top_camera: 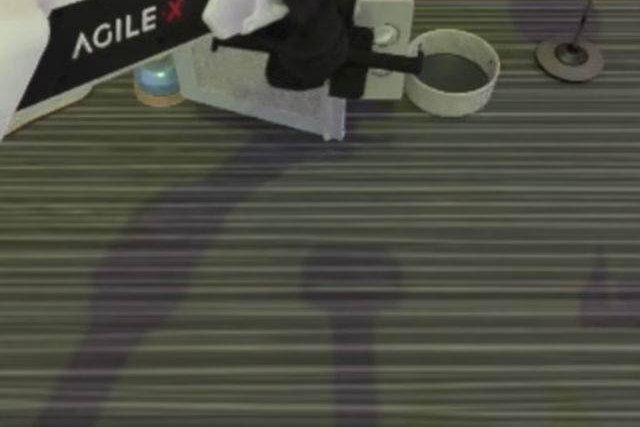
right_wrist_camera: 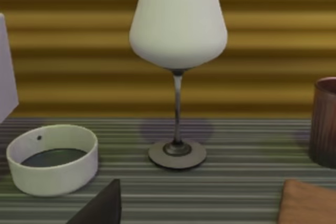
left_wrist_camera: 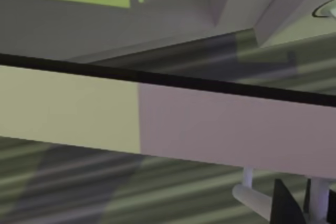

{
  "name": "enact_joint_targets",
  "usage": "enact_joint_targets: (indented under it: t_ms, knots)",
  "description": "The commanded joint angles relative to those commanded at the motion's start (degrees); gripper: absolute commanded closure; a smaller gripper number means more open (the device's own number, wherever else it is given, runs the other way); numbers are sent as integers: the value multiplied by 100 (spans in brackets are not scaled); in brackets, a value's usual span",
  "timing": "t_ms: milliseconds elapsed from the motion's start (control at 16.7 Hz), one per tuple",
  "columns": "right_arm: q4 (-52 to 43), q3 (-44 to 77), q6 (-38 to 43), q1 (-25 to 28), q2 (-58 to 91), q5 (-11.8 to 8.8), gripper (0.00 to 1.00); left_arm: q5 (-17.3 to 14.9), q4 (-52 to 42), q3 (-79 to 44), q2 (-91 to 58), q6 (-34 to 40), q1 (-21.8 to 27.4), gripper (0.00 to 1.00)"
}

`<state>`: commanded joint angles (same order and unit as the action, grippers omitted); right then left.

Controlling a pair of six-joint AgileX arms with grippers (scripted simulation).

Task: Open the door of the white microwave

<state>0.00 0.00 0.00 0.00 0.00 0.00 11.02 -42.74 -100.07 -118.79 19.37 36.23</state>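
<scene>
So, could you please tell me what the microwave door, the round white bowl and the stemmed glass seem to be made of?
The door looks like matte off-white plastic or painted metal around a grey speckled mesh window. The bowl seems glazed ceramic or plastic: a smooth, opaque white wall with a dark inside. The stemmed glass looks like frosted or milky glass, with a thin darker stem and a flat foot.

The top view looks straight down on the striped table. The left wrist view sits close against the door. The right wrist view faces level, sharing the white bowl with the top view.
</scene>
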Motion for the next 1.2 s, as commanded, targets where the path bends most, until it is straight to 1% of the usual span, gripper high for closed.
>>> enact_joint_targets:
  t_ms: [660, 780, 1200]
  knots:
    - [0, 0, 0, 0, 0, 0, 0, 0, 0, 0, 0, 0, 0, 100]
    - [0, 0, 0, 0, 0, 0, 0, -45, 17, -4, 27, 6, 38, 100]
    - [0, 0, 0, 0, 0, 0, 0, -287, 303, 646, 431, -533, -92, 100]
